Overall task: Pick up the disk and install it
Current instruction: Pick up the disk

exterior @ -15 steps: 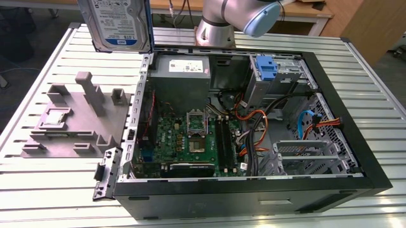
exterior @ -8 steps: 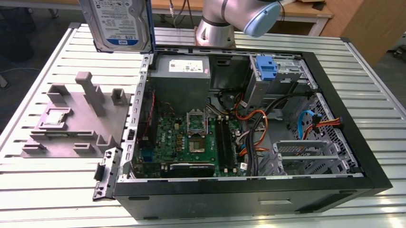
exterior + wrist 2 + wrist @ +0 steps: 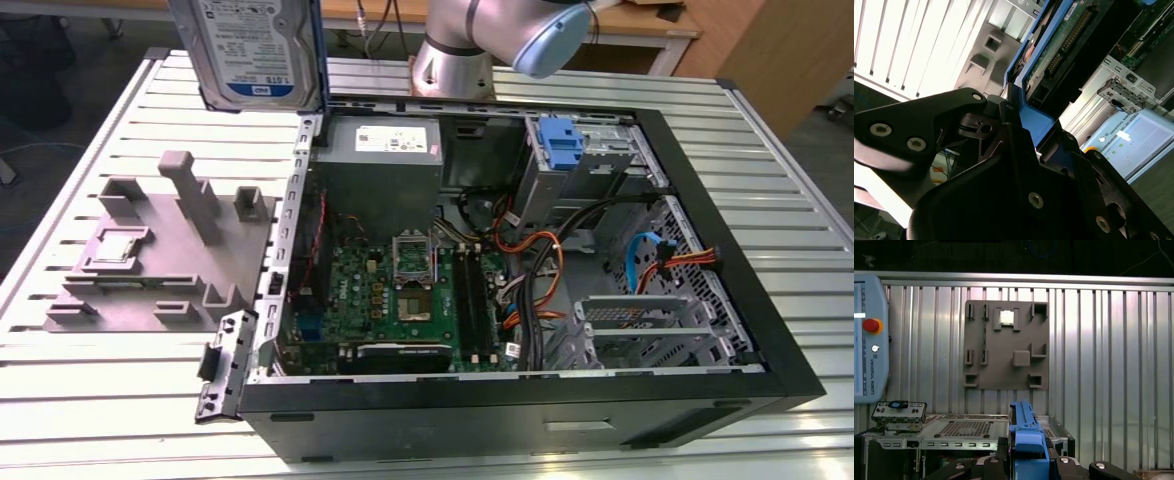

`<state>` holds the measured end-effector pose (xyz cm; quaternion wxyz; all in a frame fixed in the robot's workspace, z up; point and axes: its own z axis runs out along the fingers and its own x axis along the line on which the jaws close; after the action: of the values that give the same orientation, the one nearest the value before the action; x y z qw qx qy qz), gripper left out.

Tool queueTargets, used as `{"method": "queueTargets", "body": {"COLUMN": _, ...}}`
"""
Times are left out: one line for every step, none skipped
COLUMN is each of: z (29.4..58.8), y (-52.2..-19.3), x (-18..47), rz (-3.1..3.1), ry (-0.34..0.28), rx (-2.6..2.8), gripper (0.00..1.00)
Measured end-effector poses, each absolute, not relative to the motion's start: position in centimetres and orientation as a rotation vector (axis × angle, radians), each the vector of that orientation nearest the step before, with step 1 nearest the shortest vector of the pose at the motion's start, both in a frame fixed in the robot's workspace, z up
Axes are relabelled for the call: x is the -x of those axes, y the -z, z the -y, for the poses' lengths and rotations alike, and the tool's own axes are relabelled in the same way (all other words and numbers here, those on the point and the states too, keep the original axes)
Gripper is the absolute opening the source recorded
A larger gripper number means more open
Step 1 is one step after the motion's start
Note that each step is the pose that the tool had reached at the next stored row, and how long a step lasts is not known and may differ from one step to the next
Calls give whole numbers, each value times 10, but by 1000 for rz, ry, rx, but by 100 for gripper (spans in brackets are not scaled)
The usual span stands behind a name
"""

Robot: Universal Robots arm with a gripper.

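A slatted metal worktop [image 3: 120, 400] carries an open black computer case [image 3: 534, 420] lying on its side, its green motherboard [image 3: 387, 290] and a tangle of orange and blue cables exposed. On the slats just beside the case, to the exterior view's left, sits a grey fixture plate [image 3: 147, 260] with raised posts and pockets. In the first wrist view one of those pockets holds a small square silver chip [image 3: 1006, 317]. A pale blue control pendant [image 3: 869, 340] with a red button lies on the worktop, well apart from the fixture. Beyond the worktop stand wooden furniture [image 3: 761, 50] and what appears to be a dark floor. The disk [image 3: 260, 50] hangs upright in the air above the case's far corner on the exterior view's left, touching nothing below it. Its label faces the camera and its upper part is cut off by the picture's edge. The end effector [image 3: 1031, 127] is clamped narrow on the blue carrier frame at one end of the disk, and its black fingers [image 3: 1009, 107] press against the plastic. In the second wrist view the disk's circuit-board side shows, partly hidden by the end effector's body. The arm [image 3: 461, 50] is cut off above its base behind the case. A bare blue bracket [image 3: 561, 140] sits in a drive bay at the case's far side.
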<state>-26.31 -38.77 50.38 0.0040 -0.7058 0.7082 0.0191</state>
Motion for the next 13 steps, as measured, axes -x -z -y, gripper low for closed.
{"method": "queueTargets", "body": {"z": 388, "y": -504, "x": 263, "rz": -2219, "ry": -60, "rx": 2212, "gripper": 37}}
{"method": "queueTargets", "body": {"z": 388, "y": -504, "x": 262, "rz": -2219, "ry": -60, "rx": 2212, "gripper": 37}}
{"method": "queueTargets", "body": {"z": 389, "y": -504, "x": 262, "rz": -2219, "ry": -60, "rx": 2212, "gripper": 37}}
{"method": "queueTargets", "body": {"z": 389, "y": -504, "x": 261, "rz": -2219, "ry": -60, "rx": 2212, "gripper": 37}}
{"method": "queueTargets", "body": {"z": 389, "y": -504, "x": 260, "rz": -2219, "ry": -60, "rx": 2212, "gripper": 37}}
{"method": "queueTargets", "body": {"z": 389, "y": -504, "x": 258, "rz": -2219, "ry": -60, "rx": 2212, "gripper": 37}}
{"method": "queueTargets", "body": {"z": 389, "y": -504, "x": 257, "rz": -2219, "ry": -60, "rx": 2212, "gripper": 37}}
{"method": "queueTargets", "body": {"z": 389, "y": -504, "x": 255, "rz": -2219, "ry": -60, "rx": 2212, "gripper": 37}}
{"method": "queueTargets", "body": {"z": 389, "y": -504, "x": 253, "rz": -2219, "ry": -60, "rx": 2212, "gripper": 37}}
{"method": "queueTargets", "body": {"z": 389, "y": -504, "x": 251, "rz": -2219, "ry": -60, "rx": 2212, "gripper": 37}}
{"method": "queueTargets", "body": {"z": 389, "y": -504, "x": 250, "rz": -2219, "ry": -60, "rx": 2212, "gripper": 37}}
{"method": "queueTargets", "body": {"z": 389, "y": -504, "x": 249, "rz": -2219, "ry": -60, "rx": 2212, "gripper": 37}}
{"method": "queueTargets", "body": {"z": 389, "y": -504, "x": 249, "rz": -2219, "ry": -60, "rx": 2212, "gripper": 37}}
